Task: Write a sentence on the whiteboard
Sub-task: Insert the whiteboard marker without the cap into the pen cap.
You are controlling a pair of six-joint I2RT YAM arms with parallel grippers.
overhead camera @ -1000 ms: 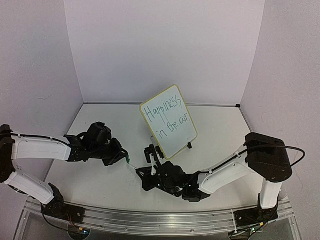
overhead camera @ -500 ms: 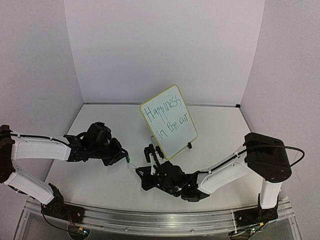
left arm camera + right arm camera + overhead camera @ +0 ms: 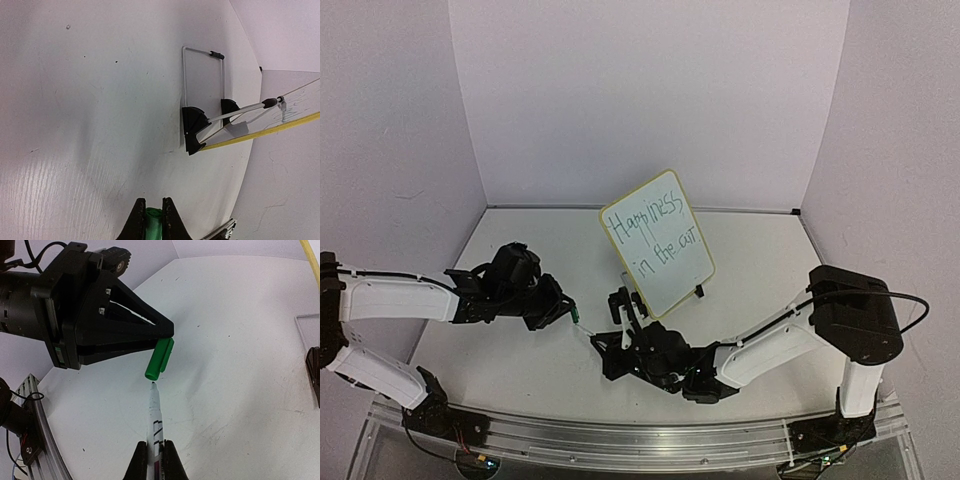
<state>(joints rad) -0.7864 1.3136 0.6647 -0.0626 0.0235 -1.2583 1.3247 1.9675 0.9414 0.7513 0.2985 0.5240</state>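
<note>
Top view: high, from the near side, looking down and forward over the whole surface. Left wrist: low, close, whiteboard edge-on at frame right. Right wrist: close, facing left hand. Top view covers both.

We counted one whiteboard, one sentence in two lines, and two black feet. There was one marker, one green cap, one table, and two tools: the left tool and the right tool.

blocked: whiteboard mid-table | free: table either side of it
</note>
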